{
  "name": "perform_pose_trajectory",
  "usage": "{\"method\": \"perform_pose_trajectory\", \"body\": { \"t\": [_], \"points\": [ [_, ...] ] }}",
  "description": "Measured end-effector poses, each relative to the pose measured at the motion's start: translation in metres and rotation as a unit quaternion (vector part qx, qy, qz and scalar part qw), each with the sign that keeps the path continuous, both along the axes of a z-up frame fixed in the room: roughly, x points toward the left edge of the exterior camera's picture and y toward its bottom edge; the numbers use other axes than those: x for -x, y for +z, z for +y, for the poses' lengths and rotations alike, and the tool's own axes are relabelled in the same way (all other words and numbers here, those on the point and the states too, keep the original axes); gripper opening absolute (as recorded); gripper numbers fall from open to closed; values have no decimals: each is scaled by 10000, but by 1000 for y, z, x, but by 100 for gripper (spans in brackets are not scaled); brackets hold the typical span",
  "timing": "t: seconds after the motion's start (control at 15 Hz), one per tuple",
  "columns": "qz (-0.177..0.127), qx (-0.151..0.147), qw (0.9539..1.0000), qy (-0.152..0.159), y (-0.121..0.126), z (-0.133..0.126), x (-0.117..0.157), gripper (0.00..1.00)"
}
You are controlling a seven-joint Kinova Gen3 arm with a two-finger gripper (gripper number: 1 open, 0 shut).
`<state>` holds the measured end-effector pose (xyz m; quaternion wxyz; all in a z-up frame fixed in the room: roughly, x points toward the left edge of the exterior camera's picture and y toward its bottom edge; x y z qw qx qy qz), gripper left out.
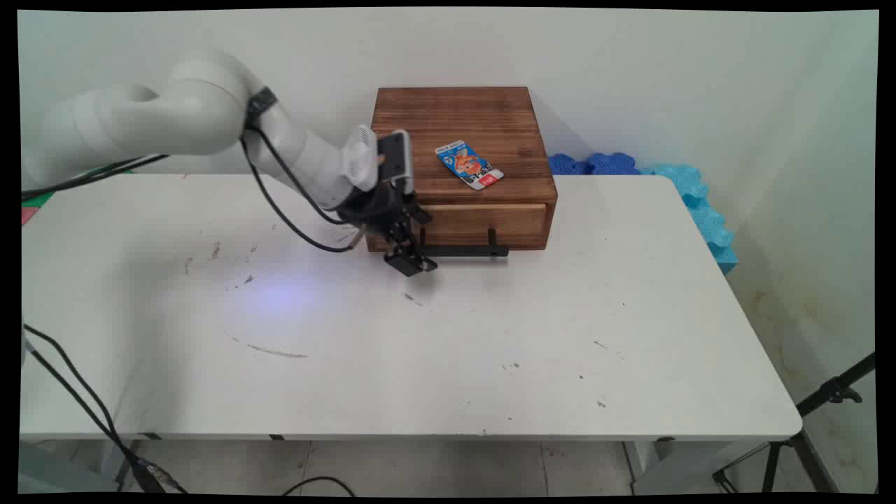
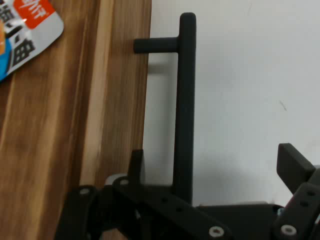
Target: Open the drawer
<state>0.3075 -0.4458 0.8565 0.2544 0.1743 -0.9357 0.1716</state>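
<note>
Main view: arm reaches right, jaws spread open astride drawer handle (image 2: 185,100), wooden box (image 1: 465,150).

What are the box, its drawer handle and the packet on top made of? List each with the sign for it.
Box: wood, stained brown, grain lines visible.
Drawer handle: matte black bar, likely painted metal or plastic; can't tell which.
Packet: glossy printed film or foil, judging by its sheen.
The open gripper straddles the handle's end.

The hand (image 2: 210,170), fingers spread, straddles the black bar handle (image 2: 185,100) of a wooden drawer box (image 2: 65,125), one finger (image 2: 136,165) against the wood; a printed packet (image 2: 27,35) lies on top, white surface (image 2: 250,90) beyond.
</note>
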Motion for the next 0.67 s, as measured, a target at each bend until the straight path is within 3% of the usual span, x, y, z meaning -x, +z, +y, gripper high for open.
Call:
{"method": "perform_pose_trajectory", "body": {
  "t": [0.67],
  "points": [
    [-270, 38, 9996, -2, -34, -9, 42, 100]
  ]
}}
